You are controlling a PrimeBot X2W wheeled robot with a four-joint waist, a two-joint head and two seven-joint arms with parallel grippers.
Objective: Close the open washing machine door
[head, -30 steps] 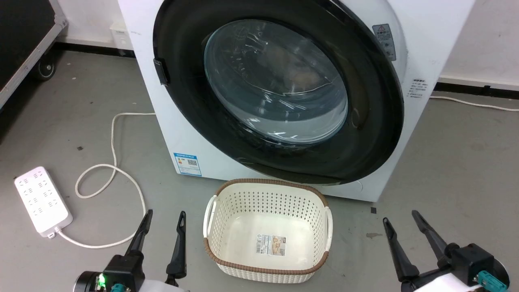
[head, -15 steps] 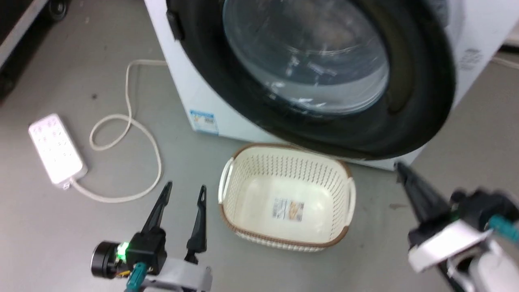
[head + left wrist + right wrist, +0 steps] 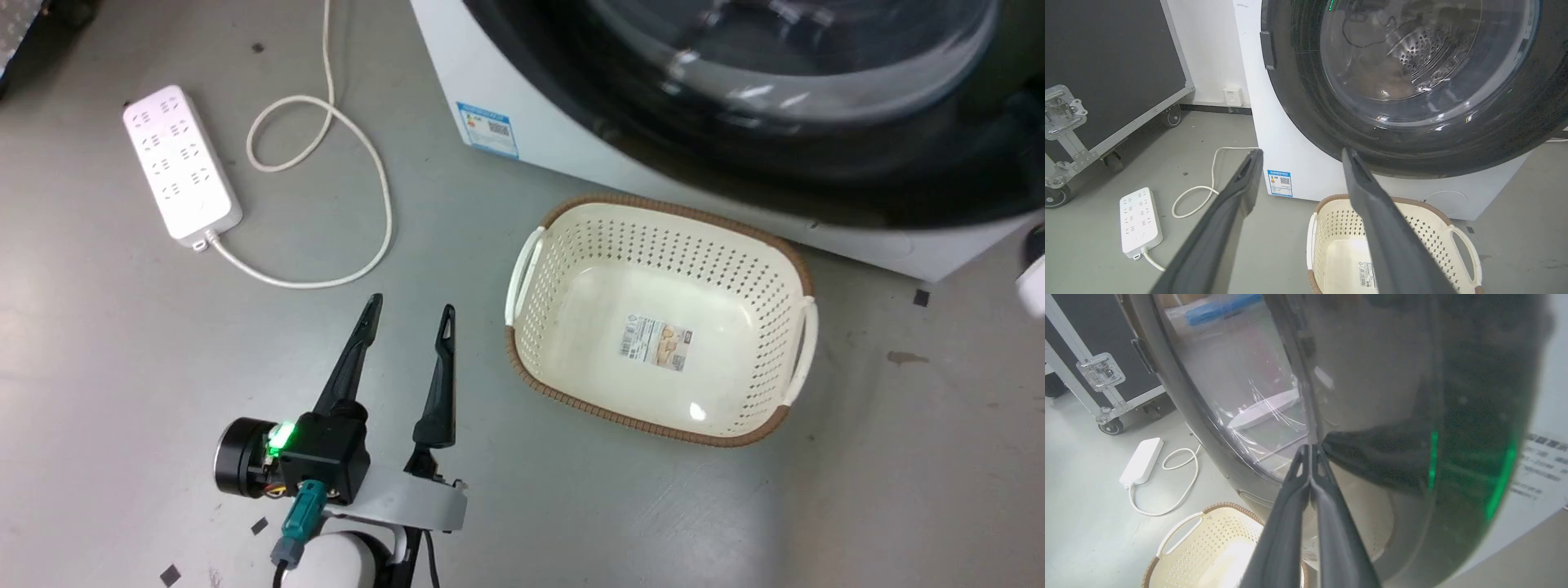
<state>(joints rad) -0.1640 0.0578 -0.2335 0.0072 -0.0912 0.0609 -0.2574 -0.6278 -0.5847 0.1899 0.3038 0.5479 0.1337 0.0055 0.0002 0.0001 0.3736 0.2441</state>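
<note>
Logging from the remote console: I am seeing the left pincer (image 3: 408, 309) hovering low over the grey floor (image 3: 122, 367), its two dark fingers standing well apart and gripping nothing. The right pincer (image 3: 1310, 447) is showing both tips pressed together with nothing between them, pointing at the large round glossy black door with the clear glass bowl (image 3: 1290, 98); I am not able to confirm contact. That door is sitting across the front of the big white front-loading washing machine (image 3: 1294, 163); whether it is latched, I cannot tell. A cream perforated basket with a brown rim (image 3: 739, 273) is standing on the floor just before the machine. A white power strip (image 3: 181, 163) and its looped white cord (image 3: 389, 214) are lying to the robot's left.
</note>
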